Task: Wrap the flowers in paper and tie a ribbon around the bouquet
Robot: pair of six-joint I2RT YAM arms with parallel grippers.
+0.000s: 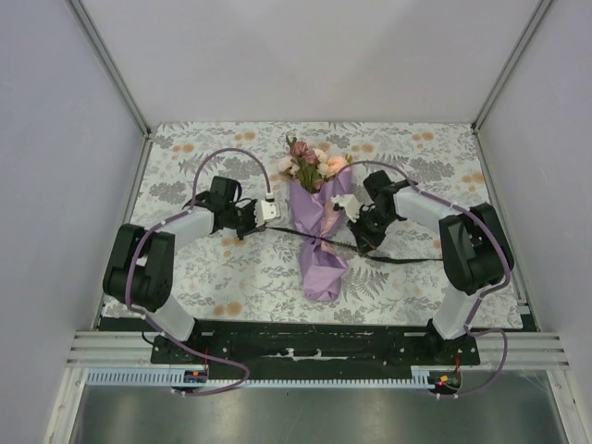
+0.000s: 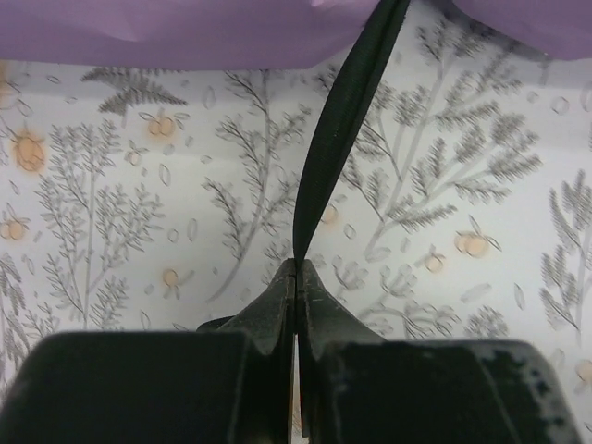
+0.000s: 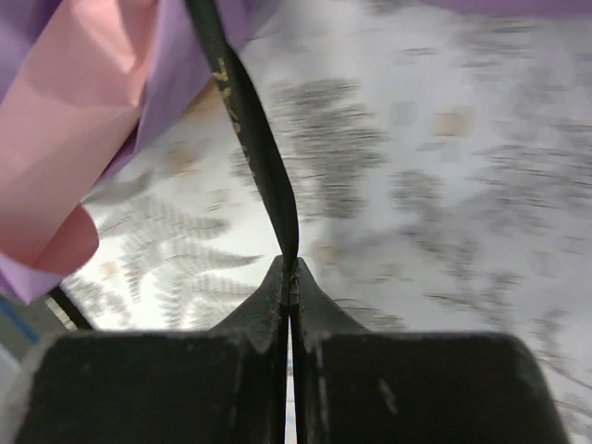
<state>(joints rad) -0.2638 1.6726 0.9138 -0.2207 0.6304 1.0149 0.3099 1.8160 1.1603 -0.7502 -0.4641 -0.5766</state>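
Mid-table: bouquet [image 1: 321, 236], blooms far, ribbon [image 2: 342, 120] across its waist. Clamped shut on ribbon, one each side: left gripper [image 2: 296, 268], right gripper [image 3: 290, 264]. Floppy, light, likely slick: best pinched flat, pulled gently.

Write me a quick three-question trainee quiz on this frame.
1. True or false: the left fingers and right fingers are each shut on the long narrow black ribbon.
2. In the top view, the pink and peach flowers point toward the picture's: A) top, B) bottom, C) left.
3. Fill in: the lilac-purple paper cone lies ___ the left and right fingers.
Key: 1 true; 2 A; 3 between.
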